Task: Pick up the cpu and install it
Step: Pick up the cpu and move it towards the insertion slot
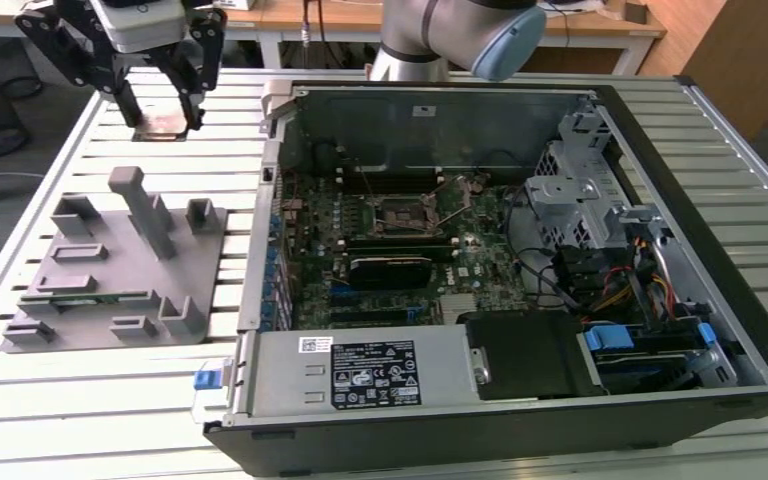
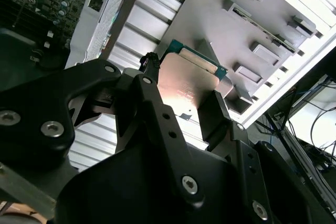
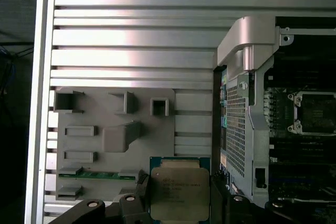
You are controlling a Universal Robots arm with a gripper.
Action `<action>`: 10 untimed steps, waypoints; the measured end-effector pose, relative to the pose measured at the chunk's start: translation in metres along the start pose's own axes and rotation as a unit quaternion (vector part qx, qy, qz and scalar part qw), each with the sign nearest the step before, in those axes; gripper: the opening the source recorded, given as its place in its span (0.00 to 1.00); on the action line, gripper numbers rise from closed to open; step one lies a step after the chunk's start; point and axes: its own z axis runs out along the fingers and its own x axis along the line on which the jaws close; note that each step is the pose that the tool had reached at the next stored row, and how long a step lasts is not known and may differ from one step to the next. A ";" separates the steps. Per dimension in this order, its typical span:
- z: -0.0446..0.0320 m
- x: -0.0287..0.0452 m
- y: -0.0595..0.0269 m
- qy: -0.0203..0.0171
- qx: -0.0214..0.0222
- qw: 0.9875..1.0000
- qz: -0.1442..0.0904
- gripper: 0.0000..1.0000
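Clamped tight, my hand has its two black fingers pressed on opposite edges of the cpu, which sits level between them. In the exterior view I hold it over the slatted surface, at about twelve o'clock from the grey tray and ten o'clock from the open computer case.

In the first wrist view the cpu is a flat square: a pale silvery-grey metal top carrying fine dark print, set on a thin green rim that shows around its edges. The metal top has stepped corners rather than a plain outline. The tray and the surface lie well beyond it, so the cpu hangs clear of both.

In the second wrist view the same metal top catches the light with a warm pinkish sheen, and the green rim shows along the edge turned away from my hand. One finger bears on one side, the other on the side across from it.

A narrow green stick lies in one slot of the tray. Inside the case, the square socket on the green board sits well apart from the cpu, at about four o'clock from it in the exterior view.
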 end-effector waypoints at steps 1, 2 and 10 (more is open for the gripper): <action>-0.0001 -0.0019 0.0000 0.000 0.000 1.000 0.000 0.54; -0.0002 -0.0037 0.0000 0.001 0.000 1.000 0.000 0.54; -0.0007 -0.0180 -0.0002 0.002 0.000 1.000 0.000 0.54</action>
